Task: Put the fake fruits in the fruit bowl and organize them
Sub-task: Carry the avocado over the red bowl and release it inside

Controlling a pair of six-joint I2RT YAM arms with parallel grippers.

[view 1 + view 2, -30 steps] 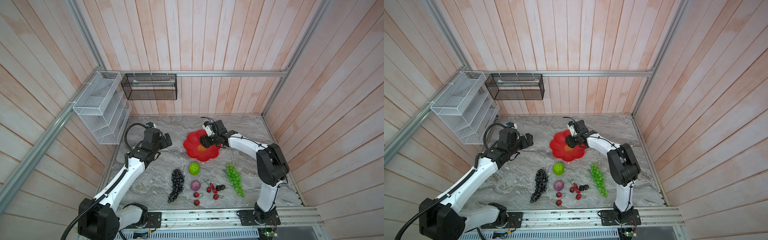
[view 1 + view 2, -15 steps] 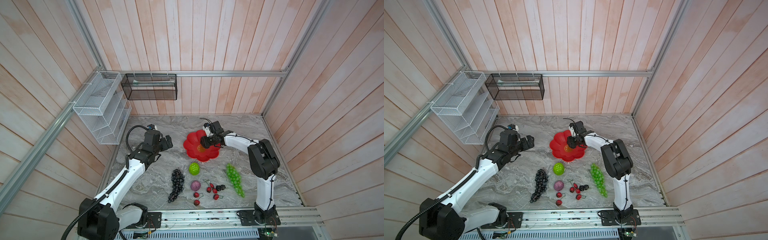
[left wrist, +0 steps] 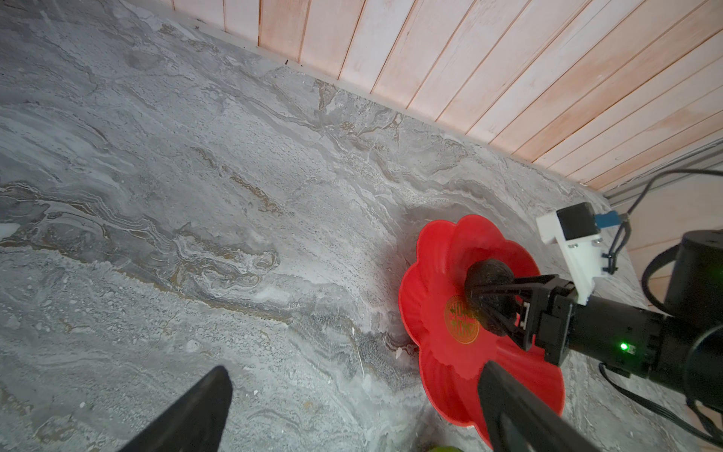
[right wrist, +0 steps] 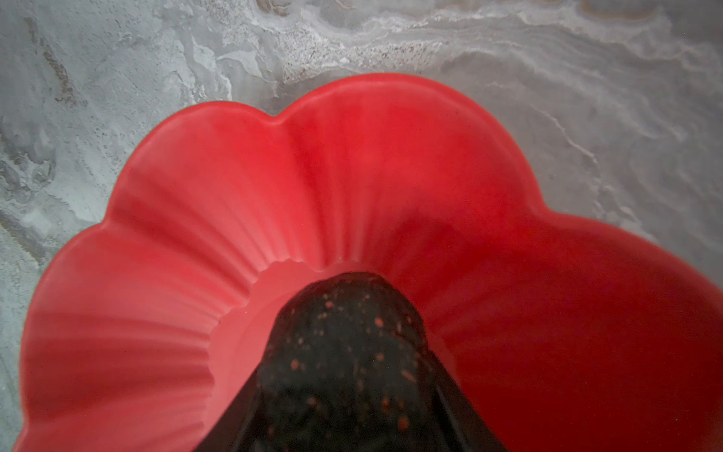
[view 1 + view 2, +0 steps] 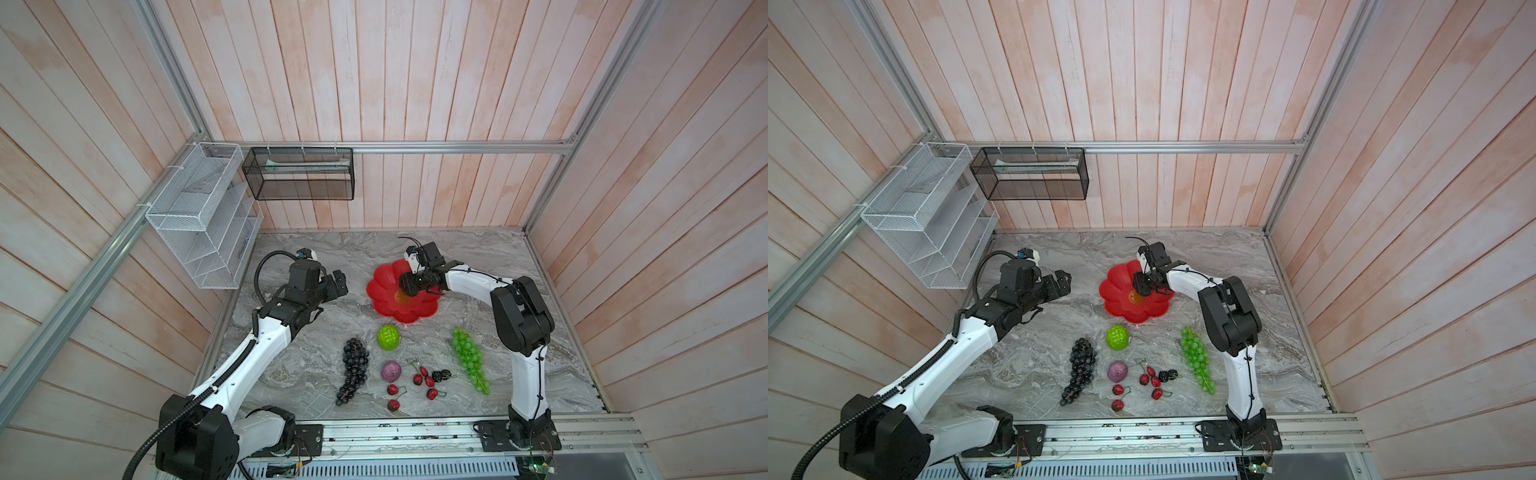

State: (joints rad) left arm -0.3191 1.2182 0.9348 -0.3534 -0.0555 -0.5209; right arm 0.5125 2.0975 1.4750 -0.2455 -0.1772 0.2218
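The red petalled fruit bowl [image 5: 415, 311] [image 5: 1142, 312] [image 3: 438, 254] [image 4: 352, 176] lies at mid-table. My right gripper [image 5: 409, 284] [image 5: 1142, 284] [image 3: 485, 309] [image 4: 344, 430] is shut on the black rough oval [image 3: 489, 274] [image 4: 344, 344], low over the bowl's gold emblem [image 3: 459, 326]. My left gripper [image 5: 338, 282] [image 5: 1061, 282] [image 3: 354, 371] hovers open and empty left of the bowl. In front of the bowl lie the dark purple grape bunch [image 5: 353, 370], lime-green ball [image 5: 388, 337], purple-pink ball [image 5: 391, 371], red stemmed fruits [image 5: 419, 378], black berries [image 5: 441, 375] and green grape bunch [image 5: 469, 361].
A white wire basket [image 5: 199, 216] hangs on the left wall and a black mesh basket [image 5: 299, 174] on the back wall. Wooden walls close in the marble table [image 5: 291, 374] on three sides. A metal rail [image 5: 415, 432] runs along the front.
The right arm's elbow has swung in toward the bowl while its gripper stayed over the bowl with the black oval. The left gripper has edged slightly to the right.
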